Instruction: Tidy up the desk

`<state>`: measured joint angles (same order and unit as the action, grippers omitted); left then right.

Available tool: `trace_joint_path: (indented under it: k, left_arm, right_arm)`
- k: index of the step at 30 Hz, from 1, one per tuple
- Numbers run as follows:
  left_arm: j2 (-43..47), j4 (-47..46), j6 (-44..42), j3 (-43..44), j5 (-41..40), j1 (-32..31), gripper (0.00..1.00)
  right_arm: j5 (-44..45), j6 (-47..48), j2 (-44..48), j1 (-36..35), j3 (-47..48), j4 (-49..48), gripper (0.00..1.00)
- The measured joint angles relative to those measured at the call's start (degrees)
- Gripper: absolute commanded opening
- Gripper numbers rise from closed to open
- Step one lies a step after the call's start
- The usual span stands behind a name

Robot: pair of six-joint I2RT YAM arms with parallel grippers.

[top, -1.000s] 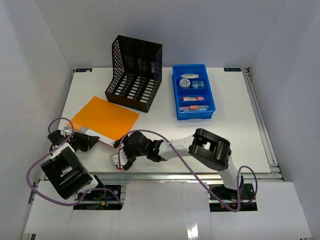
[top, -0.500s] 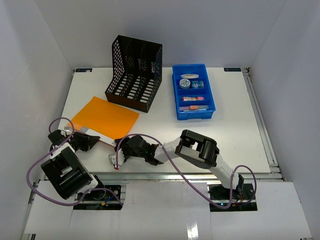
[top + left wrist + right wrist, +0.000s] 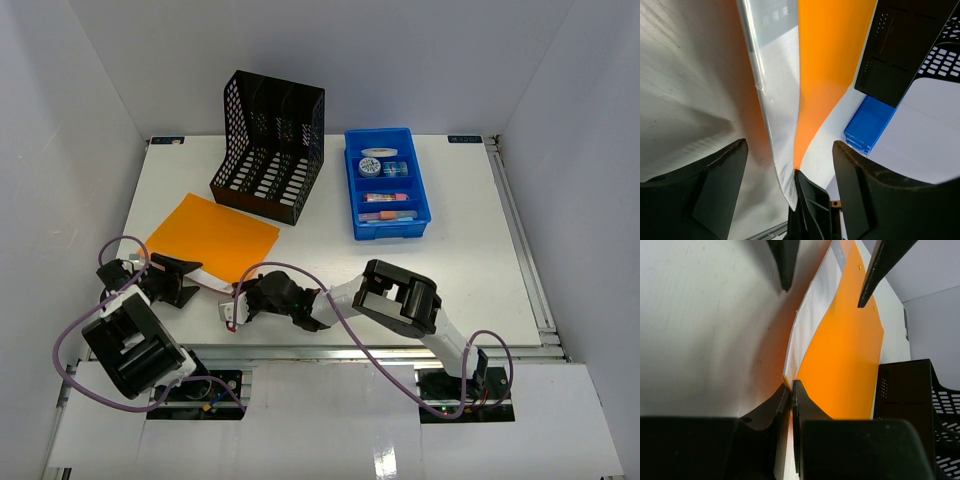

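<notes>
My right claw (image 3: 790, 385) is pinched shut on the near corner of the orange folder (image 3: 212, 238), with the white-lined lip of the sheet caught between the flat jaws. My left claw (image 3: 790, 150) stands wide and holds nothing. Its two fingers straddle the same edge farther along, straight ahead of the right claw's tips and pointing back at them.

The desk (image 3: 470, 260) spreads under both claws, and the folder lies on it. The pinched edge seems to curl up a little off the surface.

From my right pinch, the folder's long axis runs directly ahead toward the left claw, and the sheet itself spreads off to the right of my tips. Beyond it on that side stands the black mesh file rack (image 3: 270, 150). The blue tray (image 3: 392, 232) is farther away, well apart from either claw.

I judge the right arm is to hold the folder only briefly, until the left claw closes again, though it alone has hold now. The swing would go toward the rack, with the long edge leading.
</notes>
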<state>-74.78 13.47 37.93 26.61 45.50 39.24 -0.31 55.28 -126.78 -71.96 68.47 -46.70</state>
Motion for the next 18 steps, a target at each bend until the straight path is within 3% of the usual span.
trace_joint_path:
  k: [12,16,18]
  left_arm:
    - [-0.7,-3.6,1.9,-0.7,0.2,0.0,0.78]
    - [-2.6,-6.6,4.0,-0.8,1.0,-0.1,0.71]
    - [-2.6,-7.7,4.9,-0.8,1.0,-0.1,0.59]
  right_arm:
    - [-1.6,-11.9,9.0,0.0,-0.1,6.6,0.08]
    - [-3.0,-14.3,11.2,-0.1,-1.0,9.4,0.08]
    - [-3.8,-14.9,11.8,-0.1,-1.5,10.2,0.08]
